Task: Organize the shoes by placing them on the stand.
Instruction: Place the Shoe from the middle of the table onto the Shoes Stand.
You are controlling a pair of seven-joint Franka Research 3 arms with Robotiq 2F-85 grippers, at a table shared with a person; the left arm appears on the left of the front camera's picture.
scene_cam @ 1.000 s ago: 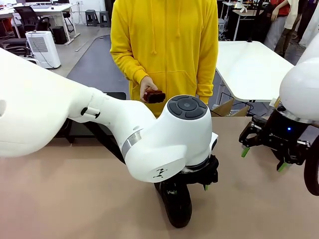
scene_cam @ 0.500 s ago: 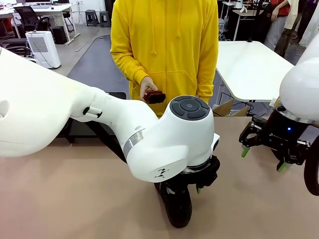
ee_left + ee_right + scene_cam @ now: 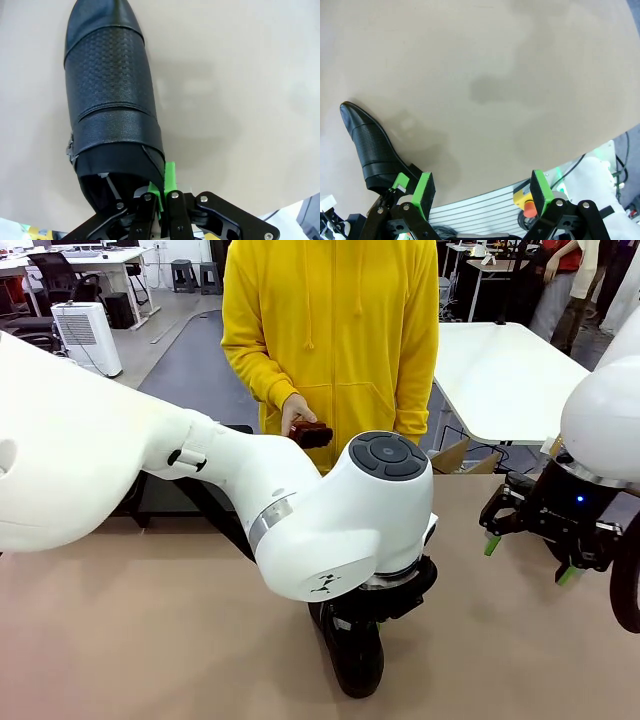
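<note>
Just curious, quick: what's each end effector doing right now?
Left end effector: shut on the shoe.
Right end effector: open, holding nothing.

Left claw (image 3: 163, 186) has clamped onto the shoe (image 3: 107, 85).

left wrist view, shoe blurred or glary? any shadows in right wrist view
Left wrist view: glossy black leather shoe sharp, soft sheen on its toe, no harsh glare. Right wrist view: soft grey shadow patches on the tan tabletop.
</note>
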